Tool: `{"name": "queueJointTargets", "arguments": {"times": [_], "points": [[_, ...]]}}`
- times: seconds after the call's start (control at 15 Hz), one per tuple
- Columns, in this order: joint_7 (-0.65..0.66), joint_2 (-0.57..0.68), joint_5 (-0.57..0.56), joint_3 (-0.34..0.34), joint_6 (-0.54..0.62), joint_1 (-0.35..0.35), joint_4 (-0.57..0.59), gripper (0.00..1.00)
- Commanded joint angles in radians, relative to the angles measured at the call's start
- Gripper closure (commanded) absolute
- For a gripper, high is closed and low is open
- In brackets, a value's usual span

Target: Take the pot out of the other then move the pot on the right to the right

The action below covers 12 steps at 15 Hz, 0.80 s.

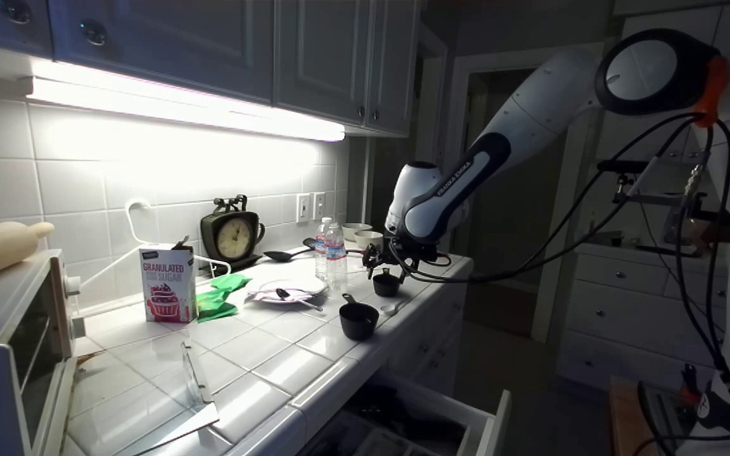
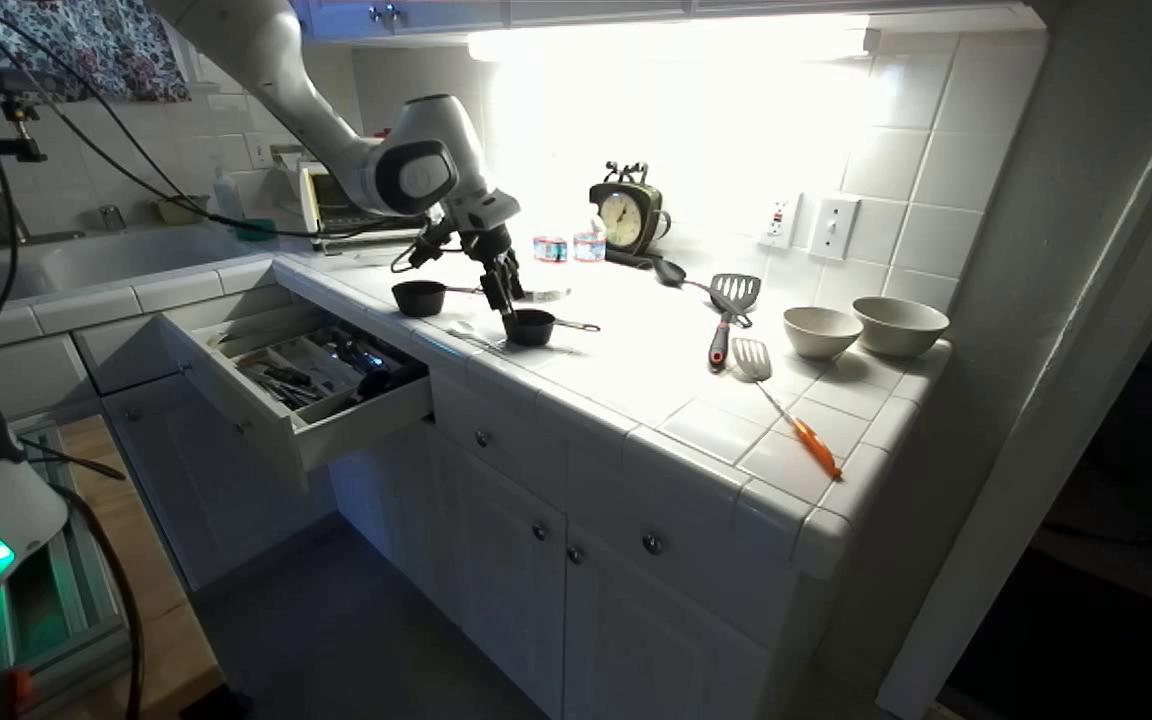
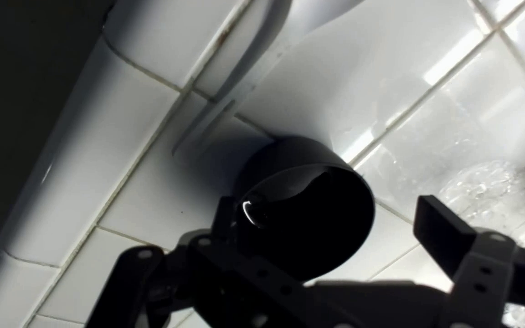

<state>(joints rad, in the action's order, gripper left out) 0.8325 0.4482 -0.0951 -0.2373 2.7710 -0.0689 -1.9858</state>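
Observation:
Two small black pots stand apart on the white tiled counter. One pot is under my gripper in both exterior views (image 1: pixel 387 284) (image 2: pixel 533 329), and its open mouth fills the middle of the wrist view (image 3: pixel 308 223). The other pot stands nearer the open drawer in both exterior views (image 1: pixel 358 321) (image 2: pixel 419 298) and is out of the wrist view. My gripper (image 3: pixel 331 223) is open, fingers pointing down, also seen in both exterior views (image 1: pixel 386 271) (image 2: pixel 511 302). In the wrist view one finger is close against the pot's rim; the other is apart from it. Contact cannot be told.
A pale spoon (image 3: pixel 249 86) lies between the pots near the counter edge. Water bottles (image 1: pixel 335 253) and a plate (image 1: pixel 276 290) stand behind. Two bowls (image 2: pixel 823 332), a spatula (image 2: pixel 806 435) and black utensils (image 2: pixel 733 292) lie farther along. A drawer (image 2: pixel 306 380) is open below.

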Motion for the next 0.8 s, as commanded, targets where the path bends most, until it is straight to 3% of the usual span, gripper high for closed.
{"name": "queueJointTargets", "arguments": {"times": [0.0,0.73], "points": [[-0.050,-0.037,0.047,0.023,0.045,0.017,-0.035,0.00],[-0.095,-0.024,0.094,0.031,0.045,0.020,-0.051,0.00]]}}
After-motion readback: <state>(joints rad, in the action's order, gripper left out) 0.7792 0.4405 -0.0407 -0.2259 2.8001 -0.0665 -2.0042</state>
